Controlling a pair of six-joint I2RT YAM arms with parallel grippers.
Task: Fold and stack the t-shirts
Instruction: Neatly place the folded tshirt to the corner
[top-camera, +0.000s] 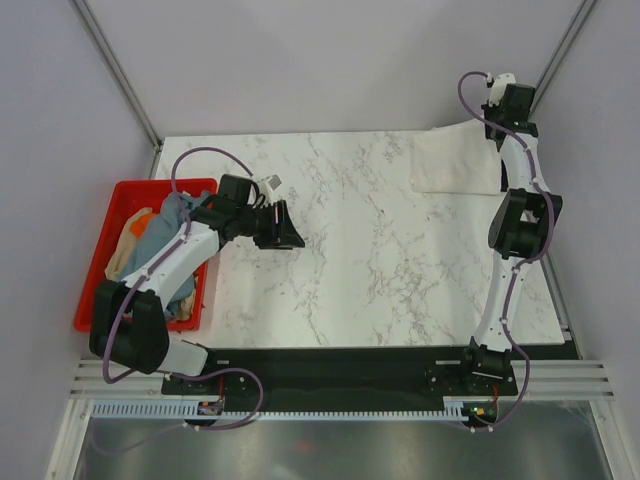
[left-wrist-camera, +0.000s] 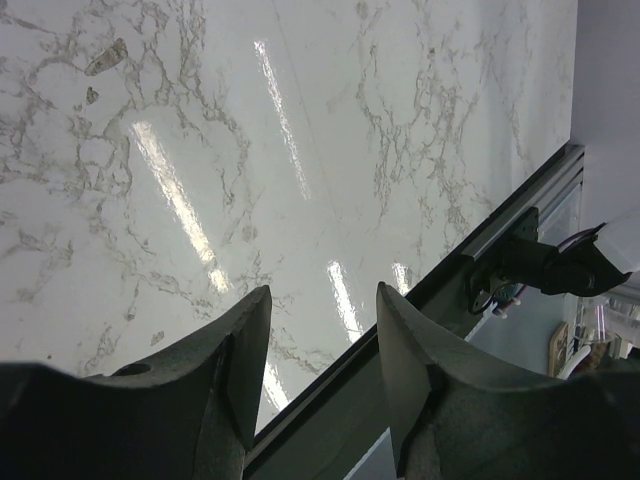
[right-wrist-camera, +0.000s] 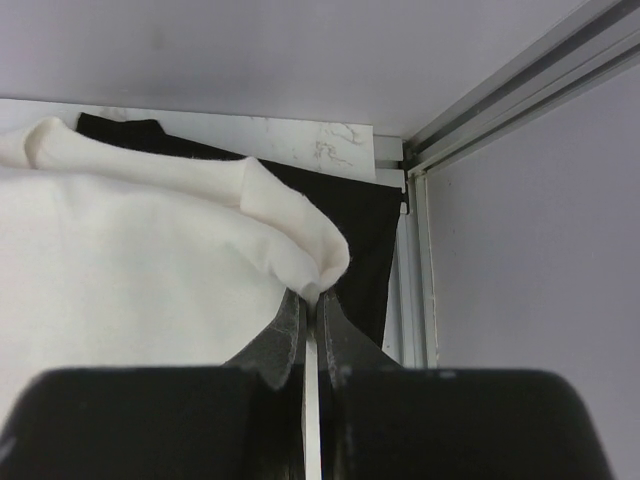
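The left claw (left-wrist-camera: 320, 300) hangs released over bare marble in the near-left part of the bench (top-camera: 380, 260), its two dark fingers (left-wrist-camera: 245, 370) standing apart with nothing between them. From above, this claw (top-camera: 285, 228) sits just right of the red crate (top-camera: 125, 195), and its arm reaches across the crate from the near-left corner. The crate stands at the left edge of the bench and holds a loose heap of t-shirts. A grey-blue t-shirt (top-camera: 160, 238) lies on top, orange cloth (top-camera: 140, 217) shows at its far side, and tan cloth (top-camera: 119, 260) lies against the left wall. The right arm stretches to the far-right corner of the bench, where the cream-white t-shirt (top-camera: 455, 160) lies folded with its far-right corner held up. The right claw (right-wrist-camera: 312, 305) is clenched there. Its fingertips (right-wrist-camera: 290, 325) are pressed together on the right-hand edge of the cream-white t-shirt, and a rounded fold of cloth rises just above the tips. A black t-shirt (right-wrist-camera: 360, 215) lies under the cream-white one, showing along its far edge and its right side. It reaches nearly to the metal frame rail (right-wrist-camera: 415, 270) that runs along the right side of the bench. Whether the black t-shirt is also caught in the pinch cannot be told.
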